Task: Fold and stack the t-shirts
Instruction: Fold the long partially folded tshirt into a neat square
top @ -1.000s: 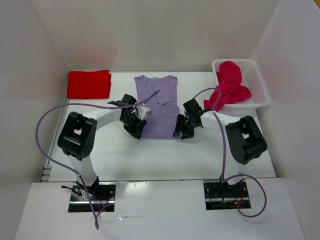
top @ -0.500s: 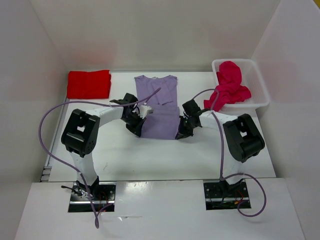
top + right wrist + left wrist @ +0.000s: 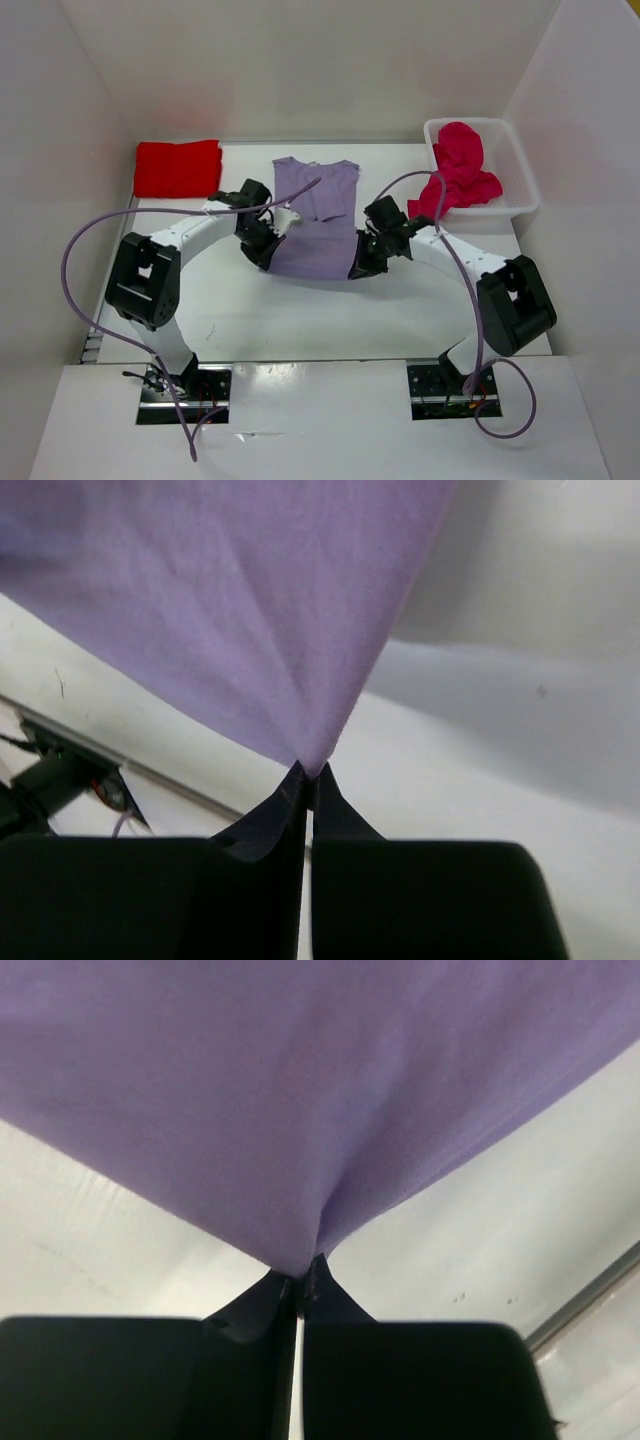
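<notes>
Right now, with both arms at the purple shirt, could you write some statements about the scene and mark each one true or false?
1. The left gripper and the right gripper are each shut on the lavender t-shirt. True.
2. The bright red t-shirt lies crumpled in the white bin. False: it lies folded on the table, at the far left.
3. The crimson t-shirt spills over the bin's rim. True.
4. The lavender t-shirt is stacked on the bright red t-shirt. False: they lie apart.
</notes>
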`<state>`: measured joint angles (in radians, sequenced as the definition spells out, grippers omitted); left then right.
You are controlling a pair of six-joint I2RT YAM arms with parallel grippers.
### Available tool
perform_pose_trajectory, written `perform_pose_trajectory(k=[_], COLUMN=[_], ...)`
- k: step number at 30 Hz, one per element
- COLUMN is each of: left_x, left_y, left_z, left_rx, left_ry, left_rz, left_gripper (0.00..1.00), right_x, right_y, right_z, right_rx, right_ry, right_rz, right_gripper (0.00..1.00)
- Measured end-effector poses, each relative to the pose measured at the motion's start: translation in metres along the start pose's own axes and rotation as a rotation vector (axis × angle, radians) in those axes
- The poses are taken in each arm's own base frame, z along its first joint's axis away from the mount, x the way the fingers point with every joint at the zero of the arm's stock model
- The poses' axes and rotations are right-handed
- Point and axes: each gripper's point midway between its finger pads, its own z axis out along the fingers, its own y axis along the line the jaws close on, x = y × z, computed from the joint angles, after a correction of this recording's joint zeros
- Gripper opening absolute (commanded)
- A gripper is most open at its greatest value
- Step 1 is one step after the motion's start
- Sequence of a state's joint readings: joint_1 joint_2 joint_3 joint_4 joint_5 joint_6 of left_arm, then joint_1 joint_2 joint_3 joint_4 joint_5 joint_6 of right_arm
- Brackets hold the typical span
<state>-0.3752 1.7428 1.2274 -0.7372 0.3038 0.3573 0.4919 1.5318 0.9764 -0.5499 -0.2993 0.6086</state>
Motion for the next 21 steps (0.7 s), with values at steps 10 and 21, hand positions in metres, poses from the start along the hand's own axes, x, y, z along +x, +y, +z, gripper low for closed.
perform_pose_trajectory(k=[10, 21], left_x=[0.022, 0.033], left_y=[-0.027, -0.048], left_z=[-0.032, -0.084], left_rx=[0.046, 0.066], left_ry=[0.199, 0.238], left_rz=[0.157, 0.169], left_gripper=[0.0, 0.0], right_x=[0.064, 0.074], right_y=[0.023, 0.076], right_z=[-0.02, -0.095], right_rx=[0.01, -0.142], right_ry=[0.145, 0.125], right_rz=[-0.068, -0.048], right_gripper=[0.0, 0.0])
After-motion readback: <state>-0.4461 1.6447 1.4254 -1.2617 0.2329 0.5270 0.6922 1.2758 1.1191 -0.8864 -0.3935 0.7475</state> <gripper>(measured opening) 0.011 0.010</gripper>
